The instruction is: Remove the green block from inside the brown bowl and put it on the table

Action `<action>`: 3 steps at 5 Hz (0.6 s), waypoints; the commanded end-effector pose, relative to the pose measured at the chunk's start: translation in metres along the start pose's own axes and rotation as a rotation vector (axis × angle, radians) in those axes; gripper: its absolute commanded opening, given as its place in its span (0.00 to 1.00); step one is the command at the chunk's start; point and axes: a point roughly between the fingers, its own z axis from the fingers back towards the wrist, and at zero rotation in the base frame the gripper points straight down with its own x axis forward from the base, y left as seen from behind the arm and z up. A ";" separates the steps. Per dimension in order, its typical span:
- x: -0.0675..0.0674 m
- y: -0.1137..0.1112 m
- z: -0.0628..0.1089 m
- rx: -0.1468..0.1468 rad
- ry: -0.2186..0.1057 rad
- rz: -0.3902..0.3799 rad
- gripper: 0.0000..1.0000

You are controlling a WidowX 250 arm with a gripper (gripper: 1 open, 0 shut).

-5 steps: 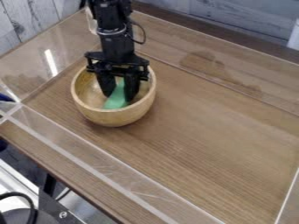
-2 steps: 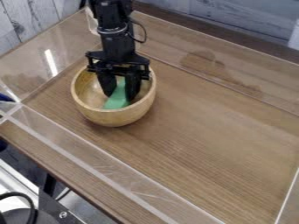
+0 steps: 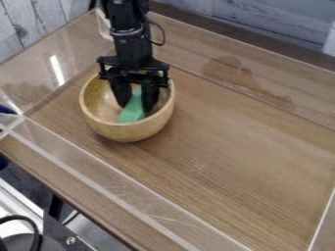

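Nothing moved, hand (image 3: 132,101) clamping green block (image 3: 133,111), brown bowl (image 3: 105,125)

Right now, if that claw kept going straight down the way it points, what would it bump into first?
The gripper points straight down into the brown bowl, its fingers closed around the green block. Going lower, it would probably press the block onto the bowl's floor first; how much gap remains is unclear.

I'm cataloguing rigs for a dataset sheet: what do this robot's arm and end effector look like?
The arm is black and slim, built of blocky segments, with a thin dark cable along its side. The end effector is black too: a wide crossbar carrying two straight dark fingers. No markings or labels can be made out.
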 end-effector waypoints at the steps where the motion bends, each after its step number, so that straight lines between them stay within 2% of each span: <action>1: 0.012 -0.006 0.033 0.009 -0.106 -0.024 0.00; 3: 0.013 -0.014 0.040 0.001 -0.117 -0.043 0.00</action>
